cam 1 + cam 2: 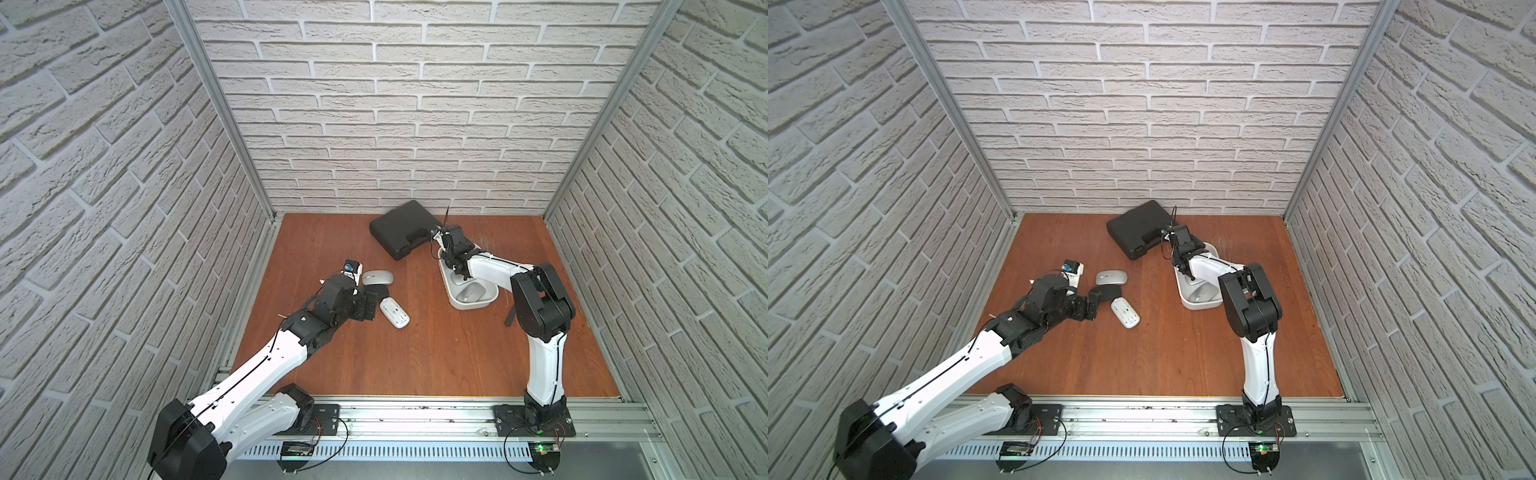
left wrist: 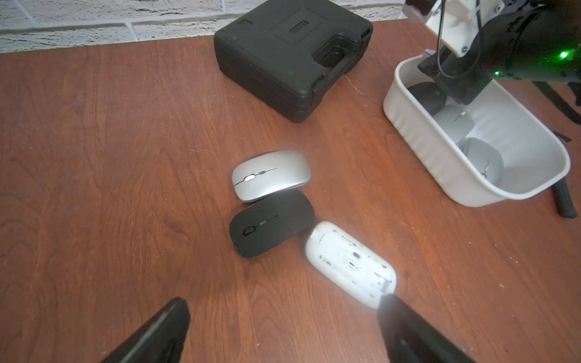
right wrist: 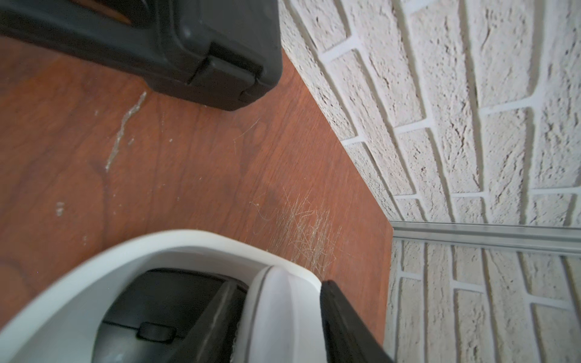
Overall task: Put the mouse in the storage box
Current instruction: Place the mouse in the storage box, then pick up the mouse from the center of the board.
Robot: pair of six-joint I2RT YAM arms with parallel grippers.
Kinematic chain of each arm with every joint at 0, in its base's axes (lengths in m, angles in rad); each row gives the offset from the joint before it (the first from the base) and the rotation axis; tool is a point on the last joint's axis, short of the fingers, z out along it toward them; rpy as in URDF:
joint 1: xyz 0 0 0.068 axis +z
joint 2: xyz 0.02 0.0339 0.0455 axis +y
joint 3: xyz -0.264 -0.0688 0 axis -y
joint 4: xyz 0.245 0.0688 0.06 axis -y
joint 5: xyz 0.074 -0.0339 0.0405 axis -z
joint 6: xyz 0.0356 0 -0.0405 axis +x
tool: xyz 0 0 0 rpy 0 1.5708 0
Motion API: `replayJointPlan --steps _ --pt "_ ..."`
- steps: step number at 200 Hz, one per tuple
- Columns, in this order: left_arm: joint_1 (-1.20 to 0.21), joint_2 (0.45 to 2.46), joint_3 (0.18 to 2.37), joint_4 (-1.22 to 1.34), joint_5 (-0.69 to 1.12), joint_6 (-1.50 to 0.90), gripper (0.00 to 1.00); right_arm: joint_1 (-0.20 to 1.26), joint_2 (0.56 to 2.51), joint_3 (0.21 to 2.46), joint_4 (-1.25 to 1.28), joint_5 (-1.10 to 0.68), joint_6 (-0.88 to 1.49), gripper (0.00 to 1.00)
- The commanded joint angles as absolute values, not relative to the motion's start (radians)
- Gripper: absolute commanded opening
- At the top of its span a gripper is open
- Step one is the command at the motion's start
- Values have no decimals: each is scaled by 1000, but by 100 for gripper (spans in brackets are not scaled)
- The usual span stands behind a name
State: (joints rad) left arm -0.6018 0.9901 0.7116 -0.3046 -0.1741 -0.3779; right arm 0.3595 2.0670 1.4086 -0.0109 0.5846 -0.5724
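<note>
Holding three mice point(image 2: 452, 124) already: white plastic storage box point(image 2: 418, 141), at right. Waiting on the wooden desk point(image 2: 94, 157) to its left: silver mouse point(image 2: 270, 174), black mouse point(image 2: 272, 221), overturned white mouse point(image 2: 349, 262). Left jaws spread empty by the white one; right jaws astride a light-coloured mouse in the box, grip unclear.

Both top views are bright and evenly lit; shadows on the reddish-brown wooden desk point(image 1: 415, 353) are short and soft. The white brick-pattern walls point(image 1: 395, 104) bow toward the frame edges (wide-lens bending). In the left wrist view the upturned white plastic mouse point(image 2: 349, 264) glares, almost washed out. In the right wrist view the white plastic storage box point(image 3: 157, 248) and the black mouse point(image 3: 163, 301) inside it are blurred; the wall behind is sharp.
</note>
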Motion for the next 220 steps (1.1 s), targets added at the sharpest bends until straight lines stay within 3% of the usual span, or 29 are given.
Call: replayJointPlan --steps 1,116,220 --pt "-600 995 713 -289 -166 -367 98 369 2059 1423 -32 558 -574 56" --pt "-601 1012 731 -296 -161 -376 98 373 1930 1415 -156 350 -405 76" --pt "-581 1049 740 -293 -143 -433 98 374 1550 1091 121 62 7 78"
